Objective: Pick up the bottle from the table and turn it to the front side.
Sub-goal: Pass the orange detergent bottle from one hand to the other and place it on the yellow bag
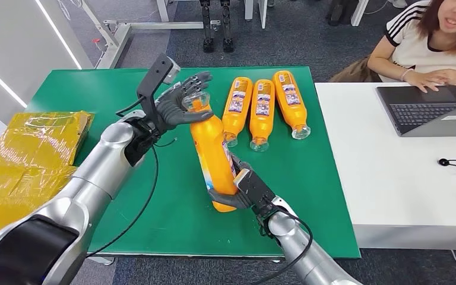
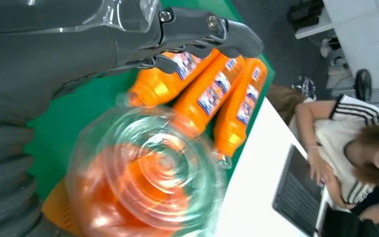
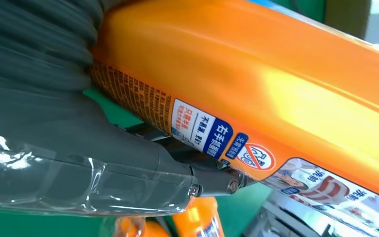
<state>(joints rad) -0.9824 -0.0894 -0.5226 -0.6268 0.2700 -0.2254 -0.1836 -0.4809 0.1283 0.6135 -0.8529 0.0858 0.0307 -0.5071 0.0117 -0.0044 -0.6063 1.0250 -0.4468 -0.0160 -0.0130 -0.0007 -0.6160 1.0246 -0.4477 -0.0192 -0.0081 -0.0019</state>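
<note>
Right hand (image 1: 237, 189) grips the base of a large orange plastic bottle (image 1: 211, 155) held above the green tabletop (image 1: 113, 89); left hand (image 1: 181, 105) cups its clear neck

Head cam high, looks down; wrist cams close-up.

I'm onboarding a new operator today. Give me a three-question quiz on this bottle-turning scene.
1. True or false: the orange bottle is held by the right robot hand at its base, while the left robot hand is at its cap end.
2. How many other orange bottles lie on the green table?
3. What rests on the white desk before the person? A) laptop B) tray C) box

Key: 1 true; 2 three; 3 A, the laptop.
</note>
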